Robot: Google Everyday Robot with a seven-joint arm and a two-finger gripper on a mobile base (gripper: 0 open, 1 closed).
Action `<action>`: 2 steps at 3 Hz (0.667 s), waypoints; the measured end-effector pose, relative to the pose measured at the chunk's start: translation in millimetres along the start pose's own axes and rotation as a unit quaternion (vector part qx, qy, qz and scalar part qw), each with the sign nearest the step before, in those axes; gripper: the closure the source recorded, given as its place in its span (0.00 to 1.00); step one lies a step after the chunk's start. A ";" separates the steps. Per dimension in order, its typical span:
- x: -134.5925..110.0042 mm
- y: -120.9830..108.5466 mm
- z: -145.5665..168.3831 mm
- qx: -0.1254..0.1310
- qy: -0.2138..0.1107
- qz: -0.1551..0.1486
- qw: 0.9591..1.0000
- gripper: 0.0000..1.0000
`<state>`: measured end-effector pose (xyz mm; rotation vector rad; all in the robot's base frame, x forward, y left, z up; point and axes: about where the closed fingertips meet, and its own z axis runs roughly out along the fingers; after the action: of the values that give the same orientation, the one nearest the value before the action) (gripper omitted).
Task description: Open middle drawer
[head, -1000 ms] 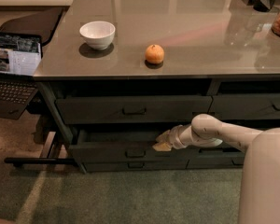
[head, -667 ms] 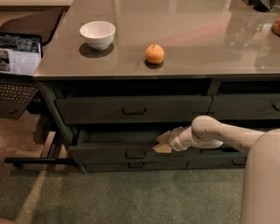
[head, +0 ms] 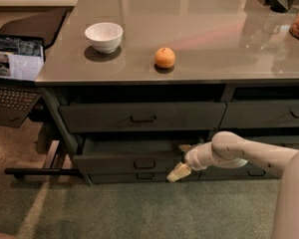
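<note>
Gripper (head: 178, 166) dipped beside middle drawer (head: 114, 162) under grey countertop (head: 219, 39), green carpet (head: 114, 208)

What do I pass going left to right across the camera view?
From the left: laptop → white bowl → orange → gripper, low at the right end of the middle drawer.

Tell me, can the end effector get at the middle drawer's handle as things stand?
Probably yes: the end effector sits at the front of the middle drawer, just right of its bar handle, with nothing between them.
</note>
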<state>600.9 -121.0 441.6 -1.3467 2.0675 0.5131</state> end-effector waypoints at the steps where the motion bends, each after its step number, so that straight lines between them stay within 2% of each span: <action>1: 9.9 12.0 -9.3 -0.003 0.006 -0.002 1.000 0.00; 2: 16.0 19.9 -14.5 -0.010 0.017 -0.009 1.000 0.19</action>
<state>573.9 -132.6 441.4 -1.3941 2.0814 0.5078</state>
